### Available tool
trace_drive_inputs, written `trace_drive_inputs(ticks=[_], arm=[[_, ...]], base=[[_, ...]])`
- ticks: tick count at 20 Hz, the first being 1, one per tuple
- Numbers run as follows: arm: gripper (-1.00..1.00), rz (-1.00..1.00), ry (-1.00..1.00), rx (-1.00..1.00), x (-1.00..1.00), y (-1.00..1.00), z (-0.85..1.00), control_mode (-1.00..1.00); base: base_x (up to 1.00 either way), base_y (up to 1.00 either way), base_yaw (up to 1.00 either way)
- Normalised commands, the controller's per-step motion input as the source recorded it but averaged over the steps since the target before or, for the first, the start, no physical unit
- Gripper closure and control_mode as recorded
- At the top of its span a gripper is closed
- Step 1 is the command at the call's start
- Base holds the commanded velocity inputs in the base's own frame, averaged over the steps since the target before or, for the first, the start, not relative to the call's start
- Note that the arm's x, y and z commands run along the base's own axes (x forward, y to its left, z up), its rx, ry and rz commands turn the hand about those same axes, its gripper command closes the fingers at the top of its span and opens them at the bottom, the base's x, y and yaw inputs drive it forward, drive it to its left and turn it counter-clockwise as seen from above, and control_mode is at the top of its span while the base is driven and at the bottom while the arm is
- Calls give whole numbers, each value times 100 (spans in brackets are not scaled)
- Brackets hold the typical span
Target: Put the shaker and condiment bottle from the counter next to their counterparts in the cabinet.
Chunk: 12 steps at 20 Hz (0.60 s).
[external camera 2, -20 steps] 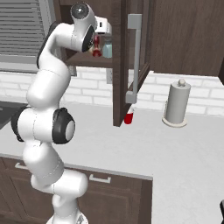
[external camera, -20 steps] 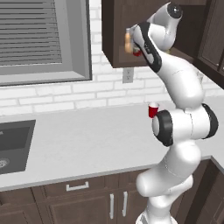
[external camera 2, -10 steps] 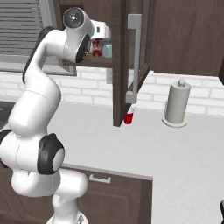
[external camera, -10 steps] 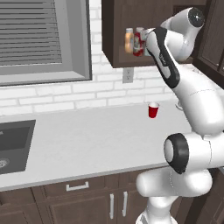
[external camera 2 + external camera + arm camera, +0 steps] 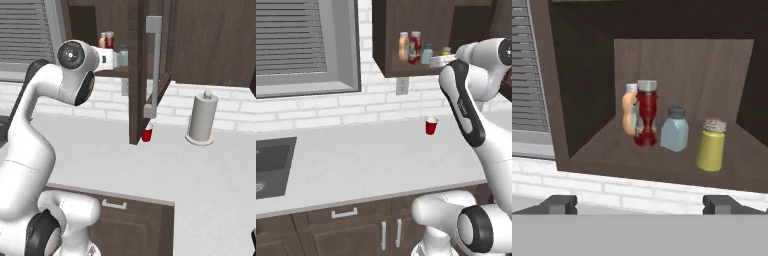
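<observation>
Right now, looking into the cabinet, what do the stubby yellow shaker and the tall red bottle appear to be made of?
The stubby yellow-green shaker looks like matte plastic or tinted glass, with a dull speckled grey cap that could be metal. The tall red condiment bottle has a glossy body with a highlight, probably plastic or glass. The dark brown cabinet shows wood grain.

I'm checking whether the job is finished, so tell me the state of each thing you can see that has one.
cabinet: door open.
condiment bottle: upright on the cabinet shelf, capped, right against the orange bottle.
orange bottle: upright, capped.
blue-grey shaker: upright on the shelf.
shaker: upright on the shelf, beside the blue-grey shaker.
red cup: upright on the counter.
claw: open, empty.
</observation>
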Motion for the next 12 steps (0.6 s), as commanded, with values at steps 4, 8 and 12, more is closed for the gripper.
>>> trace_drive_inputs(ticks=[4,8,12], arm=[[-100,2,-6,2,-100,0,-92,-100],[-100,1,-2,2,-100,-7,-88,-100],[-100,3,0,0,-100,-11,-99,-100]], base=[[0,0,0],[0,0,0],[0,0,0]])
